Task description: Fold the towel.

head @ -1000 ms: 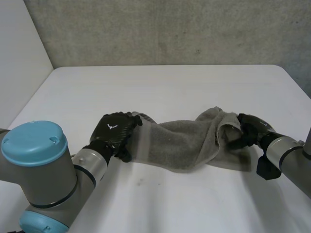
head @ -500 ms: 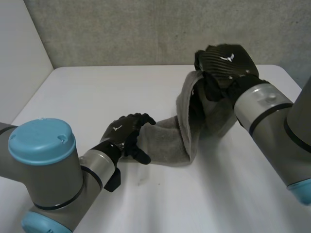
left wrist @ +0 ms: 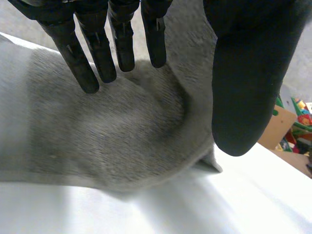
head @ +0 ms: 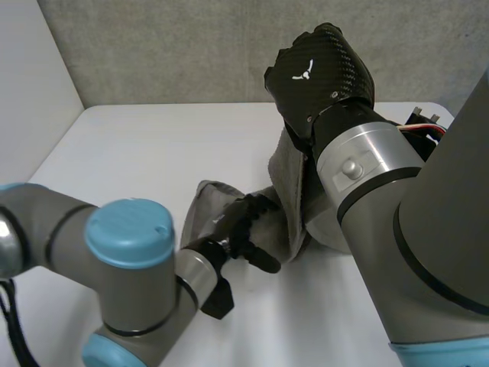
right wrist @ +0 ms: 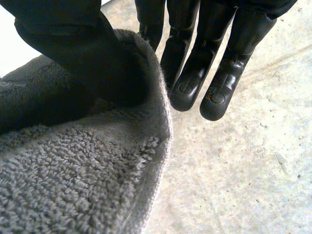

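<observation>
White tabletop (head: 153, 145) below a rough grey wall (head: 191, 46). Above it, the raised right hand (head: 317, 73) pinches one edge of the grey towel (head: 289, 183) between thumb and fingers. The cloth hangs down from there to the tabletop, where the low left hand (head: 244, 225) grips its near end, lifting a fold.

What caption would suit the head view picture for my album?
Right hand holds one end of the grey towel high above the white table; left hand grips the other end low.
</observation>
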